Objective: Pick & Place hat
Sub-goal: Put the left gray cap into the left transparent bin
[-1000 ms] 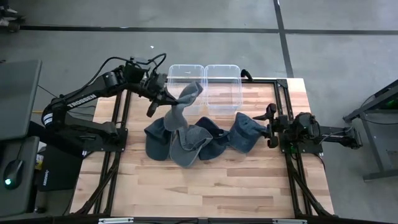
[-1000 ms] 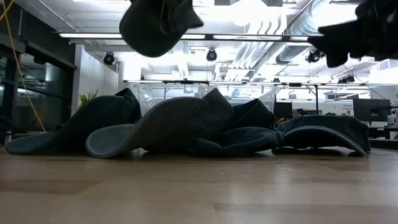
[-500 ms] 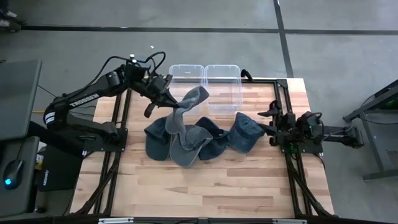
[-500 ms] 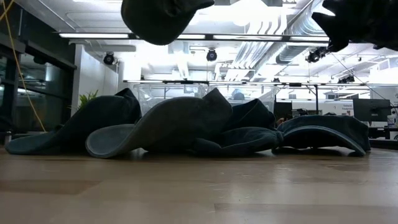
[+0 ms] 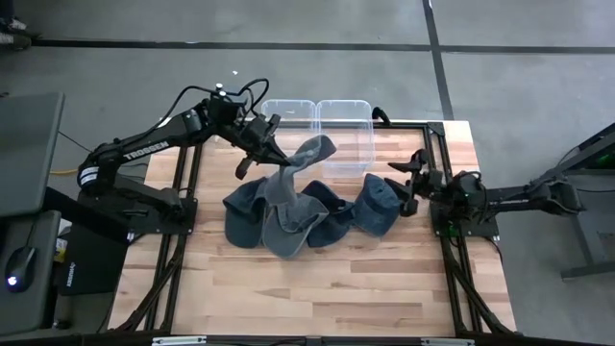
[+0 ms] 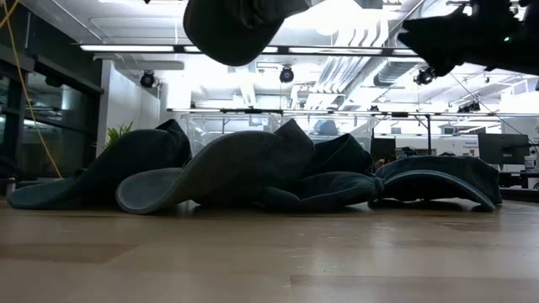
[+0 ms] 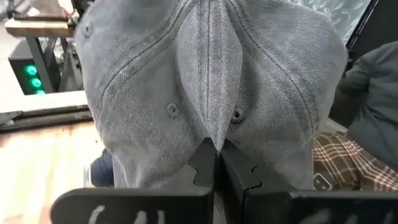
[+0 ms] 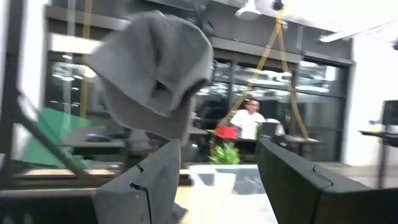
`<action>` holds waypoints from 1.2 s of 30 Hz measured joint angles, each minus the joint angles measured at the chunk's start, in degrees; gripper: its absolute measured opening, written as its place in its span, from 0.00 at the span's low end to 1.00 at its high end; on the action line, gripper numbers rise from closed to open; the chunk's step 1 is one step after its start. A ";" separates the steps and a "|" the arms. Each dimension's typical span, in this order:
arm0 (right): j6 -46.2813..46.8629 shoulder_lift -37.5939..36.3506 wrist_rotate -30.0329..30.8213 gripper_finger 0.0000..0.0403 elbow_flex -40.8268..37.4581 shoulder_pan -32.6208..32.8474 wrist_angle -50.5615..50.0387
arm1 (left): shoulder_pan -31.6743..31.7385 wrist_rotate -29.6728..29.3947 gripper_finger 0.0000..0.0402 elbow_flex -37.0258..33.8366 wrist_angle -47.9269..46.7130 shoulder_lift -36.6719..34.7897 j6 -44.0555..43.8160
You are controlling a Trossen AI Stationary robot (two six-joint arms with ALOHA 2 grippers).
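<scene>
My left gripper (image 5: 276,157) is shut on a grey cap (image 5: 306,157), which hangs high over the table just in front of the two clear bins. In the low view the cap (image 6: 240,25) is well above the pile. A pile of dark blue and grey hats (image 5: 288,216) lies in the middle of the table, brims and crowns resting on the wood. My right gripper (image 5: 407,183) is open and touches nothing. It hovers by the blue hat (image 5: 378,207) at the pile's right end, and its fingers (image 8: 144,186) stand half open. My left gripper pinches a raised fold of the grey cap's crown (image 7: 214,140), along a seam between two eyelets, between its two shut fingers (image 7: 202,163). The cap is lifted clear of the pile and hangs out past the fingertips, crown bunched.
Two clear plastic bins (image 5: 288,120) (image 5: 346,135) stand side by side at the table's far edge, just beyond the held cap. Bare wood (image 5: 317,288) lies on the near half of the table. A person is seated in the room beyond the table (image 7: 367,118).
My left gripper has carried the grey cap a little toward the table's right. My right arm has risen a little and moved toward the table's far edge.
</scene>
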 joint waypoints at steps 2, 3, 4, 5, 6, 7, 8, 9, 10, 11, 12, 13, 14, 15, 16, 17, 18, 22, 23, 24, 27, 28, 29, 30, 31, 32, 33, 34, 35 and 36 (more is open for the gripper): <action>-0.40 3.94 3.83 0.51 0.00 0.02 4.21 | 0.00 0.34 0.00 0.00 0.25 0.09 -0.02; -0.34 5.85 6.09 0.51 0.00 0.00 5.61 | 0.00 0.26 0.00 0.01 0.69 0.09 0.01; 0.74 7.39 7.60 0.51 0.02 0.00 6.19 | 0.00 0.25 0.00 0.02 0.85 0.05 0.06; 2.08 8.89 8.21 0.51 0.02 -0.02 6.46 | 0.00 0.27 0.00 0.02 0.78 0.04 0.05; 3.11 10.44 8.20 0.51 0.02 -0.02 6.66 | 0.00 0.25 0.00 0.02 0.75 0.04 0.05; 4.06 11.88 7.24 0.51 0.02 -0.02 6.65 | 0.00 0.23 0.00 0.02 0.63 0.04 0.07; 4.76 13.27 5.66 0.51 0.05 -0.01 6.57 | 0.00 0.23 0.00 0.02 0.56 0.04 0.07; 5.16 14.62 3.74 0.51 0.27 -0.01 6.43 | 0.00 0.23 0.00 0.02 0.67 0.04 0.07; 5.67 16.12 1.56 0.51 0.88 0.00 6.22 | 0.00 0.23 0.00 0.02 0.86 0.04 0.09; 6.26 17.70 -0.59 0.51 1.68 0.00 6.18 | 0.00 0.24 0.00 0.02 1.02 0.04 0.11; 6.38 19.45 -2.56 0.51 2.59 0.01 6.12 | 0.00 0.29 0.00 0.02 1.33 0.04 0.14; 6.18 21.48 -3.88 0.51 3.80 0.02 5.94 | 0.00 0.48 0.00 0.02 1.92 0.04 0.14; 5.52 23.52 -4.40 0.51 5.30 0.02 5.63 | 0.00 0.86 0.00 0.02 2.48 0.04 0.16; 4.40 25.66 -4.48 0.51 6.95 0.02 5.34 | 0.00 1.37 0.00 0.02 2.99 0.04 0.16; 3.17 27.99 -4.57 0.51 8.83 0.02 4.91 | 0.00 1.59 0.00 0.02 3.22 0.04 0.12; 1.84 30.47 -5.01 0.51 10.89 0.02 4.50 | 0.00 1.60 0.00 0.02 3.44 0.04 -0.06; 0.37 32.98 -5.60 0.51 12.89 0.00 4.20 | 0.00 1.58 0.00 0.02 3.51 0.04 -0.40; -4.27 41.80 -6.36 0.51 20.77 0.02 4.13 | -0.02 1.63 0.00 0.02 3.49 0.04 -0.85; -5.27 43.50 -5.79 0.51 22.43 0.01 4.13 | -0.04 1.64 0.00 0.02 3.49 0.04 -0.85; -6.11 44.97 -5.02 0.51 23.91 -0.02 4.12 | -0.04 1.65 0.00 0.02 3.49 0.04 -0.89; -7.58 48.18 -4.89 0.51 27.77 -0.49 4.04 | -0.04 1.65 0.00 0.02 3.49 0.04 -1.05; -7.57 49.04 -5.61 0.51 29.07 -0.85 4.07 | -0.04 1.67 0.00 0.02 3.49 0.04 -1.07; -7.51 49.77 -6.56 0.51 30.27 -1.26 4.30 | -0.04 1.75 0.00 0.02 3.49 0.04 -1.06; -7.50 50.45 -7.35 0.51 31.29 -1.67 4.39 | -0.04 2.00 0.00 0.02 3.49 0.04 -1.04; -7.51 51.10 -8.11 0.51 32.30 -2.07 4.34 | -0.02 2.35 0.00 0.02 3.49 0.04 -1.00; -7.51 51.81 -8.53 0.51 33.36 -2.46 4.30 | -0.03 2.61 0.00 0.02 3.49 0.04 -0.89; -7.51 52.44 -9.10 0.51 34.45 -2.85 4.31 | -0.04 2.72 0.00 0.02 3.49 0.04 -0.82; -7.49 53.01 -9.64 0.51 35.37 -3.22 4.22 | -0.04 2.72 0.00 0.02 3.49 0.04 -0.69; -7.47 53.61 -10.44 0.51 36.36 -3.54 4.09 | -0.04 2.76 0.00 0.02 3.49 0.04 -0.64; -7.34 54.12 -11.44 0.51 37.32 -3.86 4.13 | -0.04 2.76 0.00 0.02 3.49 0.04 -0.63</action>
